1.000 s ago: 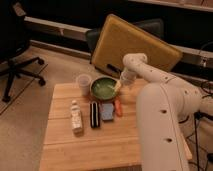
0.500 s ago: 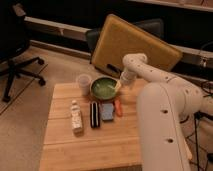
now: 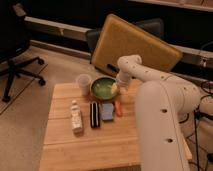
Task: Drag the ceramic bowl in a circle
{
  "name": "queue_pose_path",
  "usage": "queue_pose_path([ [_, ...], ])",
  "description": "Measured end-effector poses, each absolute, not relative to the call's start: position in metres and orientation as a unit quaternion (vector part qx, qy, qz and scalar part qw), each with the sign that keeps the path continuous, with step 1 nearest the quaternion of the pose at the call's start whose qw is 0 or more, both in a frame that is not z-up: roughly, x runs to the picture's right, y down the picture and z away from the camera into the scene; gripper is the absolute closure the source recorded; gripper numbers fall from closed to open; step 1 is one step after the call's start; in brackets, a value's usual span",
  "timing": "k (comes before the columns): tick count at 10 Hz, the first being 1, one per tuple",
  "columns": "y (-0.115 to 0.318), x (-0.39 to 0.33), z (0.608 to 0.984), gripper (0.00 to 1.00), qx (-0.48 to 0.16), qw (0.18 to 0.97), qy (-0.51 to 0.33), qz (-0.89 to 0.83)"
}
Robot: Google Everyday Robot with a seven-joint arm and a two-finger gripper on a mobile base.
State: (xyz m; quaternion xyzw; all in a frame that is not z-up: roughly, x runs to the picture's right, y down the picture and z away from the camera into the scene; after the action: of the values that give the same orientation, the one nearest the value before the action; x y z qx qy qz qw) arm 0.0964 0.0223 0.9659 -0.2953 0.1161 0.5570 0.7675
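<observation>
The ceramic bowl [image 3: 102, 88], green with a pale inside, sits near the back of the wooden table [image 3: 90, 145]. My gripper [image 3: 116, 88] reaches down from the white arm at the bowl's right rim, with its tip over or just inside the rim. Whether it touches the bowl I cannot make out.
A translucent plastic cup [image 3: 83, 82] stands just left of the bowl. In front of the bowl lie a white bottle [image 3: 76, 116], a black bar [image 3: 94, 114], a blue pad [image 3: 107, 111] and an orange object [image 3: 118, 107]. A yellow board [image 3: 132, 47] leans behind the table. An office chair [image 3: 15, 55] stands at left.
</observation>
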Motion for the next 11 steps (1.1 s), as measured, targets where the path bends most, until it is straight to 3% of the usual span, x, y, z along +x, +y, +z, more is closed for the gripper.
queue_pose_path([
  [2, 0.024, 0.094, 0.974, 0.45, -0.298, 0.766, 0.111, 0.559],
  [7, 0.018, 0.09, 0.978, 0.97, -0.293, 0.772, 0.1, 0.555],
  [11, -0.009, 0.147, 0.967, 1.0, -0.218, 0.764, 0.146, 0.59],
])
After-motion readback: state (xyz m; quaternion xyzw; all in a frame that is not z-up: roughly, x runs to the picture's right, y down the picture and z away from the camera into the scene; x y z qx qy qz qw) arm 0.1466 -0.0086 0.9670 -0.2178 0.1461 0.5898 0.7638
